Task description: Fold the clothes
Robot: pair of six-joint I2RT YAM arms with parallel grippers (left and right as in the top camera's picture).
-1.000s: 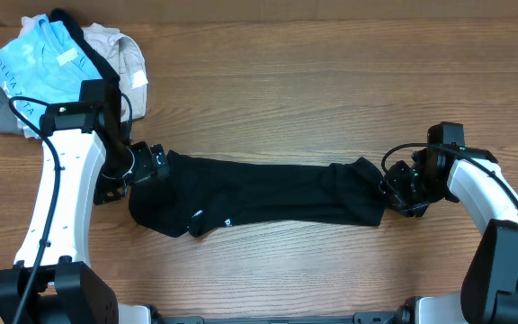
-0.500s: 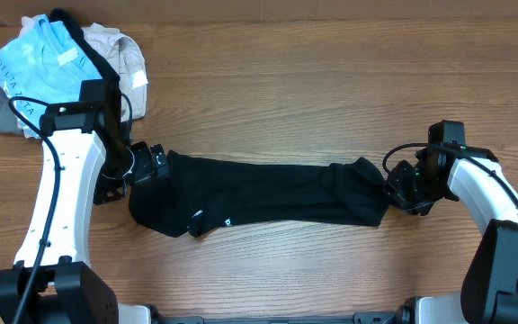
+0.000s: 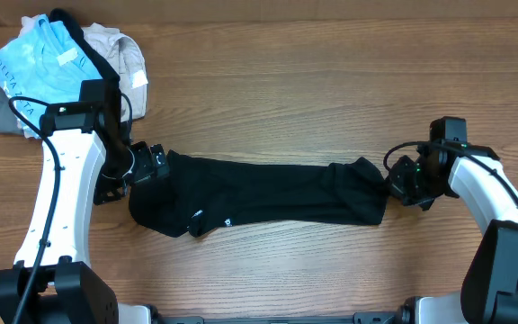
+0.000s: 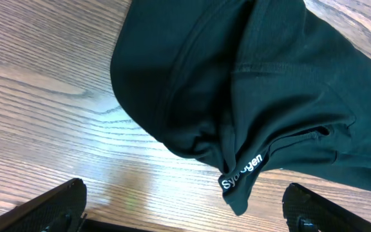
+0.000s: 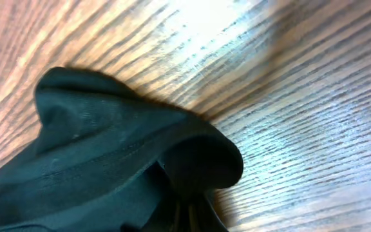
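black T-shirt (image 3: 268, 193): soft, rumpled long band; left jaws wide; right jaws pinching its end

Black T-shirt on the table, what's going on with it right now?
The black T-shirt lies bunched in a long strip across the wooden table. The right gripper is shut on the shirt's right end, pinching the fabric. The left gripper sits at the shirt's left end with its fingers wide open, gripping nothing. A pile of other garments lies in the far left corner.
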